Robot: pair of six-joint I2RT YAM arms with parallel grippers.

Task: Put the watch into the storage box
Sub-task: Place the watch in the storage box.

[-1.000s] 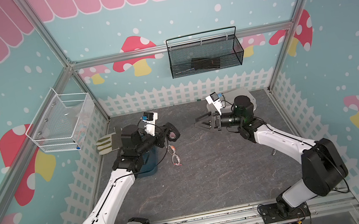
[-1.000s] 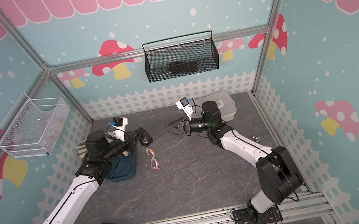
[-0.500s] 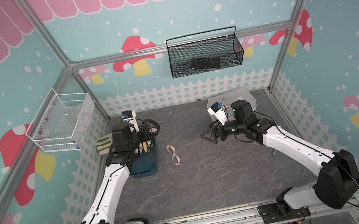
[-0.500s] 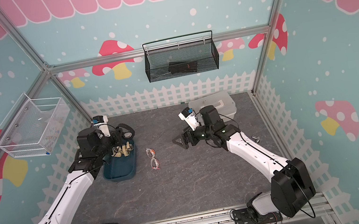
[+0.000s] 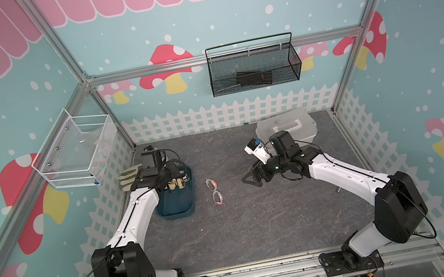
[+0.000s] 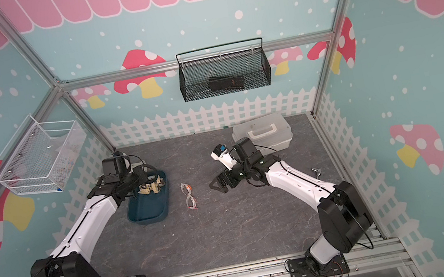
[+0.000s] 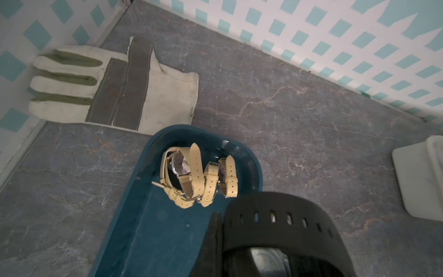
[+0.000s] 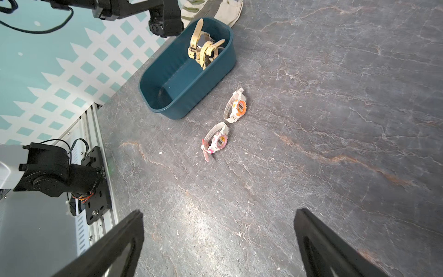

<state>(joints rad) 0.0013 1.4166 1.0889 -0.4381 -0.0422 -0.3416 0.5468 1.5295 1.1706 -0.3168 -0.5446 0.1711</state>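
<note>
1. Right, in both top views my left gripper [image 5: 171,175] is clamped on the black watch [image 5: 178,164], holding it above the far end of the storage box [image 5: 177,207]; the box sits at the left side of the table [image 5: 261,231] with tan watches [image 5: 177,183] already inside; my right gripper [image 5: 252,178] hangs over mid-table, jaws spread wide, nothing between them; an orange-faced watch [image 6: 186,187] and a pink-faced watch [image 6: 191,202] lie just beside the box.
2. On the left wrist view the black watch [image 7: 275,223], strap looped, fills the foreground over the box's edge; the tan watches [image 7: 196,177] lie tangled at the box's end; a work glove [image 7: 115,84] lies flat just beyond it; a white case [image 7: 422,182] shows partly, well apart from the box.
3. On the right wrist view both fingers [image 8: 115,239] stand far apart over bare table; the orange-faced watch [image 8: 237,106] and pink-faced watch [image 8: 219,141] lie close together beside the box's long wall, not touching it.
</note>
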